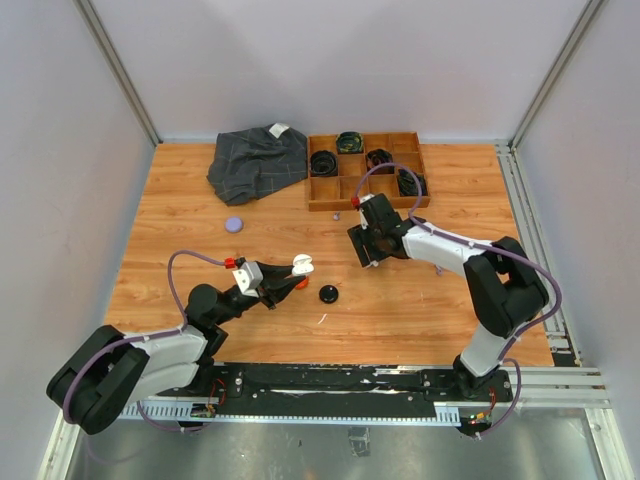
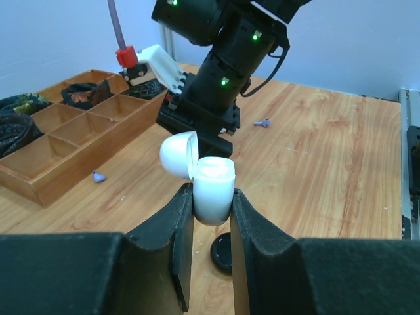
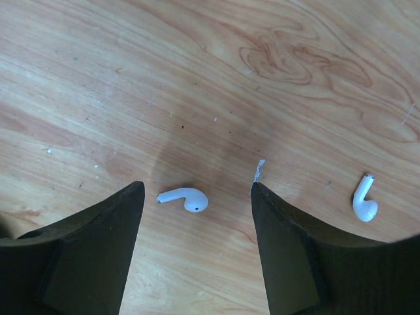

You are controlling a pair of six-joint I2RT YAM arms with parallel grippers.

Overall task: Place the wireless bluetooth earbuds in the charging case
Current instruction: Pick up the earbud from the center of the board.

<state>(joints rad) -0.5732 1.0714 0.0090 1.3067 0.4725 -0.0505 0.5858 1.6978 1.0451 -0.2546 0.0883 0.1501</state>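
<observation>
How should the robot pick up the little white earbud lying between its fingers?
Probably by its fat round head, coming straight down from above. The earbud lies flat on the table, thin stem pointing sideways, and the right tool hangs open over it.

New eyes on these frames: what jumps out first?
The left gripper stands out first, shut on a white charging case with its lid flipped open, held up near mid-table. Next is the right gripper, open over one white earbud lying on the wood, with a second earbud lying apart from it.
</observation>
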